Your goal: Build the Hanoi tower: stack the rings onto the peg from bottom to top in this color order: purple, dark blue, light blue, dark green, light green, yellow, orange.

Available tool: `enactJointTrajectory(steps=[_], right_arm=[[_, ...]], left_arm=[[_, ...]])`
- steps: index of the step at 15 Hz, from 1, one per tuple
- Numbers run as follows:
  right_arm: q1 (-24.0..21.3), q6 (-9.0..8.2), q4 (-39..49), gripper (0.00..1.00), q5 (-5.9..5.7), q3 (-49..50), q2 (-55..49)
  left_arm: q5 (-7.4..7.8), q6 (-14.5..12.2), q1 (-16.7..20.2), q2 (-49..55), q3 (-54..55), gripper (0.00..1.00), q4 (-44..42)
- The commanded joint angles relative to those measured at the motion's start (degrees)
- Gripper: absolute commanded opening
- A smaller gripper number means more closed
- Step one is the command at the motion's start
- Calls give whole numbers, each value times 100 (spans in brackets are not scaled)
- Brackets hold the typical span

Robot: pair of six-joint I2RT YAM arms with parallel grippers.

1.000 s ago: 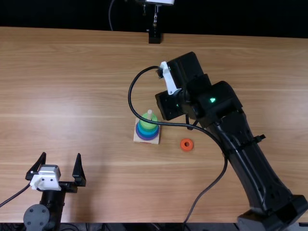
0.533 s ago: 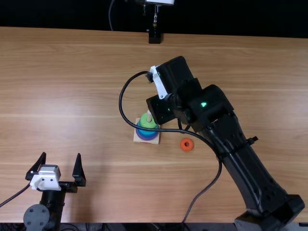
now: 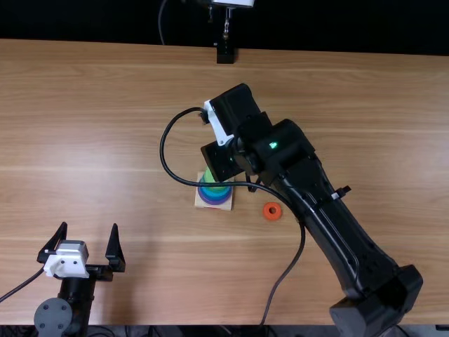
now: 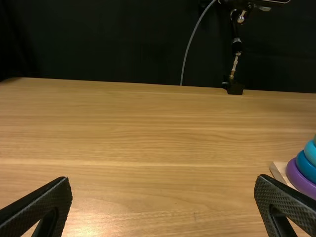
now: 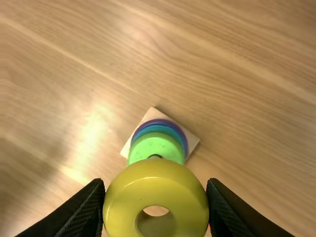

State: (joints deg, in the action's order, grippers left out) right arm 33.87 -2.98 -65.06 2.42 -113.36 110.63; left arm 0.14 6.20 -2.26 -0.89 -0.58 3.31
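Fifth ring set; right gripper (image 5: pixel 155 183) clasps yellow ring (image 5: pixel 157 186), next: centre over peg (image 5: pixel 155 157), lower; left gripper (image 3: pixel 89 226) spread, worktop's (image 3: pixel 168 281) near-left corner.

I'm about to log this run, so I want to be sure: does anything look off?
Nothing stands out. The stacked rings sit on their base, the right gripper holds the yellow ring, and the orange ring lies loose on the table, reasonable since it goes last.
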Motion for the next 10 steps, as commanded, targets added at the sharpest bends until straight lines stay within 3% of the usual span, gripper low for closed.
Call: enactJointTrajectory(steps=[1, 10], right_arm=[[103, -39, 13, 0, 54, -160, 3], [138, -39, 24, 0, 43, -134, 64]], left_arm=[[-77, -29, -29, 89, 58, 100, 154], [-77, -29, -29, 89, 58, 100, 154]])
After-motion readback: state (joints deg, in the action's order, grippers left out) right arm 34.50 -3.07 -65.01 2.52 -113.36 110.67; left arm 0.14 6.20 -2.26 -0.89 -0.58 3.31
